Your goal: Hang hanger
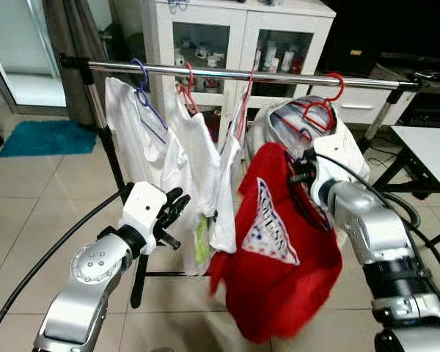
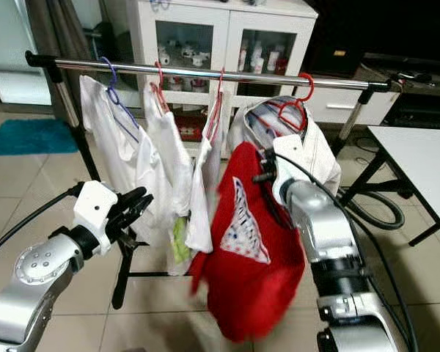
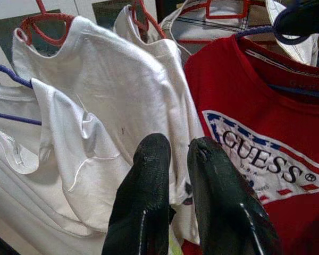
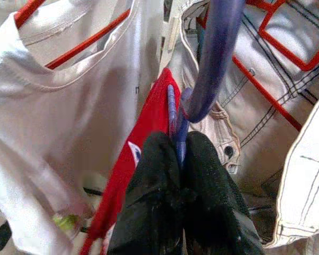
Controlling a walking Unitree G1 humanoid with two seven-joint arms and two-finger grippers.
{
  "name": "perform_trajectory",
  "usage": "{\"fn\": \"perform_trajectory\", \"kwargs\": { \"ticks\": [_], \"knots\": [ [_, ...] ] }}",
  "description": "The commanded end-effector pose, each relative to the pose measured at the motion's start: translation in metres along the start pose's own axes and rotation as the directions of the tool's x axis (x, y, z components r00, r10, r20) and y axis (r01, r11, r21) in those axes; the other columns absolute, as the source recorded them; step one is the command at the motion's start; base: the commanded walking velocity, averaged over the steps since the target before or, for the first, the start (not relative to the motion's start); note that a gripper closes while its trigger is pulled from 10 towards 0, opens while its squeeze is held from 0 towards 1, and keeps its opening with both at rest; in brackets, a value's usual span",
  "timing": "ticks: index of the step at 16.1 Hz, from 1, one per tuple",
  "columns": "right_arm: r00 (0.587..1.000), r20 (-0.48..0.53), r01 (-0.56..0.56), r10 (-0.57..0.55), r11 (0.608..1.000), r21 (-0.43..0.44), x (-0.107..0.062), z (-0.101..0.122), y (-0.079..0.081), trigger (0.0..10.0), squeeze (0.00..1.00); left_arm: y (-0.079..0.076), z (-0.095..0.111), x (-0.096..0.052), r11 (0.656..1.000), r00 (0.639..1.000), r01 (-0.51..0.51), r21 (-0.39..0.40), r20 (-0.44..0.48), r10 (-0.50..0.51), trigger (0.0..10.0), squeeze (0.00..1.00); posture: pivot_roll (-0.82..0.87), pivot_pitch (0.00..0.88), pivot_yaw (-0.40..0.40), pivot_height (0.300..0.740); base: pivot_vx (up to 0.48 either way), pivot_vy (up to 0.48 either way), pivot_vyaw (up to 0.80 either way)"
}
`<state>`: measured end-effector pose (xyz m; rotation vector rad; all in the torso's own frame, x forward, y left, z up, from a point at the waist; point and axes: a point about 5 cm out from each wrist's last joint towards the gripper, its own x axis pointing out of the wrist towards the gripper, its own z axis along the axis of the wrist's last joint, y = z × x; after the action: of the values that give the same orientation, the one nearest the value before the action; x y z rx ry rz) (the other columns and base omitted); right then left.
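Observation:
A red T-shirt [image 1: 279,249] with a white printed logo hangs on a purple hanger [image 4: 215,48]. My right gripper [image 4: 176,141] is shut on that hanger's neck and holds it below the silver clothes rail [image 1: 279,75], in front of a pale jacket [image 1: 341,143] on a red hanger [image 1: 323,110]. The purple hook is off the rail. My left gripper [image 1: 180,202] is raised at the left of the rack, next to the white shirts [image 1: 198,154], fingers apart and holding nothing. The white shirts hang on red and purple hangers along the rail.
A white glass-door cabinet [image 1: 235,29] stands behind the rack. A white table [image 1: 433,150] with black legs is at the right. A teal mat [image 1: 48,137] lies on the tiled floor at the left. The rack's black post [image 1: 114,158] stands behind my left arm.

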<state>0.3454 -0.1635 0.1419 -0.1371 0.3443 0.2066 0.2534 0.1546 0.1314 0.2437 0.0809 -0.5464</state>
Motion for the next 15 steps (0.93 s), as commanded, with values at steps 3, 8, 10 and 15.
{"fn": "perform_trajectory", "kwargs": {
  "ticks": [3,8,10,15],
  "knots": [
    [0.992,0.101,-0.08,0.08,0.997,-0.008,0.004,0.029,0.01,10.0,0.0,0.001,0.002,0.0,1.0,1.0,-0.018,0.012,0.002,0.018,10.0,0.0,0.14,0.0,-0.083,0.74,0.0,0.0,0.0],
    [0.98,0.199,-0.024,0.009,0.997,0.076,0.026,0.064,0.026,10.0,0.0,0.002,0.014,0.014,0.996,0.996,-0.088,-0.018,0.027,0.088,10.0,0.0,0.14,0.0,-0.083,0.74,0.0,0.0,0.0],
    [0.971,0.236,0.022,-0.043,0.995,0.093,0.034,0.076,0.028,10.0,0.0,0.0,0.023,0.019,0.994,0.992,-0.109,-0.024,0.061,0.111,10.0,0.0,0.14,0.016,-0.079,0.74,0.0,0.0,0.0],
    [0.951,0.306,-0.043,-0.036,0.967,0.25,0.02,0.049,0.024,10.0,0.0,0.006,0.028,0.026,0.968,0.964,-0.249,-0.036,0.085,0.251,10.0,0.0,0.13,0.012,-0.03,0.74,0.0,0.0,0.0]
  ]
}}
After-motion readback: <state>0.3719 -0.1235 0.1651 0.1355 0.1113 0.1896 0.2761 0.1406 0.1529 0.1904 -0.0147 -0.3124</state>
